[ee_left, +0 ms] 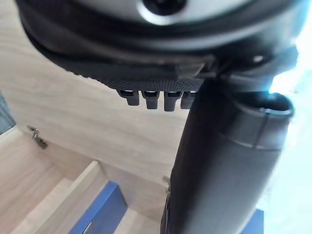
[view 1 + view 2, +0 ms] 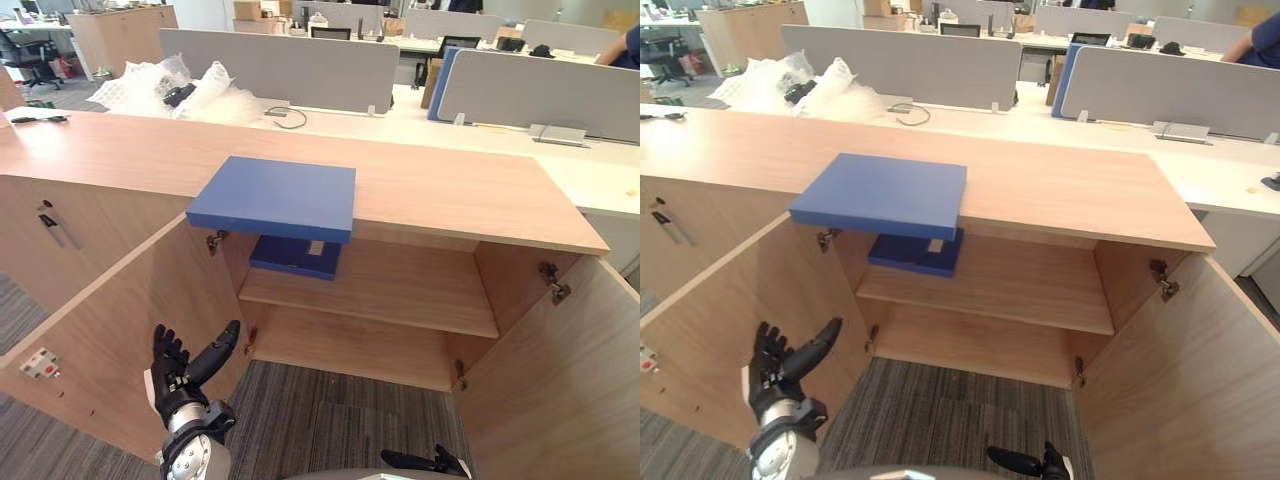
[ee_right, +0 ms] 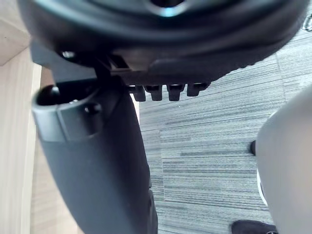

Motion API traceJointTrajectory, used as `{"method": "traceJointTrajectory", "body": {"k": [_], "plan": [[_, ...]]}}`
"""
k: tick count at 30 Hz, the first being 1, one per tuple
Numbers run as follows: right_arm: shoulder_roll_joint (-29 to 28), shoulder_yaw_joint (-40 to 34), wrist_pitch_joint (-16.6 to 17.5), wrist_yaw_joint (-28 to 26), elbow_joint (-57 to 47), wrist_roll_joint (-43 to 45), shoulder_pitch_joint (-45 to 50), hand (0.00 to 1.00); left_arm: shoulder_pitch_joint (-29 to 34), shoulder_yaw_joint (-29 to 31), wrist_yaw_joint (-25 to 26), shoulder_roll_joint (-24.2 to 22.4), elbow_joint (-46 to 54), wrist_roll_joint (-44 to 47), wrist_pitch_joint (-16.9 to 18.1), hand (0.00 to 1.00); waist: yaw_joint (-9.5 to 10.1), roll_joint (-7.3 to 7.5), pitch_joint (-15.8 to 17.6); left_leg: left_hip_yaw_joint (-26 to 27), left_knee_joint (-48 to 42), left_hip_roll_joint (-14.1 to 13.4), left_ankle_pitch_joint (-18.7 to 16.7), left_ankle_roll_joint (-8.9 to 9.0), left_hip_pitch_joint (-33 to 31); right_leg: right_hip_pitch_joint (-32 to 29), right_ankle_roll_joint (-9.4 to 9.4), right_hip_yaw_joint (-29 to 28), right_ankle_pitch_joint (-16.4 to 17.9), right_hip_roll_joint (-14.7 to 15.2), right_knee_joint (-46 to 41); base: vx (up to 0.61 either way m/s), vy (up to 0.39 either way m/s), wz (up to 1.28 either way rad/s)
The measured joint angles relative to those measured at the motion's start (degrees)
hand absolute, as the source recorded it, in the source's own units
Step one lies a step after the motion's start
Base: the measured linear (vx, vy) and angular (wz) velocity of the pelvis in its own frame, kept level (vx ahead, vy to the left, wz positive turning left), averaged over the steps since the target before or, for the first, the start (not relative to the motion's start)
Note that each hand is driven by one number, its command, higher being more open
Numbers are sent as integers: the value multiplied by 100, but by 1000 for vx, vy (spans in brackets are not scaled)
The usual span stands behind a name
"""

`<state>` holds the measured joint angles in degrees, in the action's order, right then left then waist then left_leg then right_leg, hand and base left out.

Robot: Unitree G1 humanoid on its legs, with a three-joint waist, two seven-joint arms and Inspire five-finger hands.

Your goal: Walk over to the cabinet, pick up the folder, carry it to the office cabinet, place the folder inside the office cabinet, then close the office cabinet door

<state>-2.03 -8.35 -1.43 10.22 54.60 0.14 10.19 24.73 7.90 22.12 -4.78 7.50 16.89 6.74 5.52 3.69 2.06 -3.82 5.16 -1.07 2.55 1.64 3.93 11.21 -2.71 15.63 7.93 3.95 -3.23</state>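
Blue flat rectangular folder [image 2: 275, 195] lies on the top of the long light-wood office cabinet [image 2: 450, 190], with its near edge jutting out over the cabinet's open front. The cabinet spans the head views from side to side. Beyond it stand grey partition screens [image 2: 270, 65] on a white table [image 2: 590, 175], and a heap of clear bubble wrap [image 2: 170, 88] sits at the far left. Striped grey carpet floor [image 2: 330, 410] runs up to the cabinet's base. Both wooden doors stand wide open, the left door [image 2: 110, 330] and the right door [image 2: 560, 380] swung out toward the camera. Inside, a wooden shelf [image 2: 400, 290] crosses the compartment, and a second, darker blue folder [image 2: 295, 255] lies flat on its left part, just under the overhanging one. The left hand [image 2: 180, 375] is raised beside the left door, fingers straight and thumb spread, holding nothing. The right hand [image 2: 420, 462] hangs low over the carpet, its fingers loosely extended and empty.
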Motion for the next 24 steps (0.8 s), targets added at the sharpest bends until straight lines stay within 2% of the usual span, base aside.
{"method": "traceJointTrajectory", "body": {"k": [5, 10, 13, 14, 17, 19, 22, 24], "plan": [[-65, 70, 26, 46, 2, 9, 71, 100, 19, -54, 446, -2, 485, -663, -76, 100, 20, 80, -148, -16, 7, 1, 27, 18, 7, 22, -18, 8, -12, -1, 13, 3, -3, 3], [-105, 115, 52, 191, 50, -3, 77, 100, -208, -470, 1476, 130, 1424, -2835, -299, 100, 22, 122, -212, -38, 8, -4, -17, -8, 91, 100, -95, -2, -82, -1, 0, 9, 2, 3], [-4, 291, 111, 195, 277, -20, -42, 100, -899, -688, 1969, 579, 1661, -4120, -517, 100, 20, 94, -234, -39, 7, -8, -32, 3, 68, 74, -74, -72, -98, -13, 5, -3, -2, -2], [52, 280, 158, 197, 422, -49, -105, 100, -1131, -810, 2018, 940, 1724, -4756, -660, 100, -3, 40, -294, -19, 6, -24, -31, 12, 20, 6, -52, -164, -112, -33, 6, -7, -9, -7], [189, 266, 175, 192, 768, -100, -322, 100, -1405, -946, 1959, 1500, 1739, -5753, -749, 100, -74, -90, -355, 27, -24, -58, 17, 0, -2, -64, -10, -296, -138, -73, 18, 22, -9, -9], [277, 189, 199, 160, 902, -246, -440, 100, -1677, -940, 1913, 1809, 1373, -6503, -763, 100, -116, -203, -372, 41, -25, -61, 52, -31, 19, -51, -5, -327, -140, -90, 32, -1, -27, -5], [416, 170, 218, 108, 950, -261, -503, 100, -1914, -919, 1865, 1936, 647, -6943, -1069, 100, -166, -359, -347, 60, -22, -64, 68, -40, 28, -62, 9, -340, -146, -107, 39, -20, -15, -4], [430, 167, 230, 106, 1019, -262, -553, 100, -1917, -867, 1721, 1941, 358, -7059, -1210, 100, -179, -371, -322, 115, -17, -80, 81, -37, 25, -91, 23, -372, -145, -126, 38, -43, -24, -15]]}}
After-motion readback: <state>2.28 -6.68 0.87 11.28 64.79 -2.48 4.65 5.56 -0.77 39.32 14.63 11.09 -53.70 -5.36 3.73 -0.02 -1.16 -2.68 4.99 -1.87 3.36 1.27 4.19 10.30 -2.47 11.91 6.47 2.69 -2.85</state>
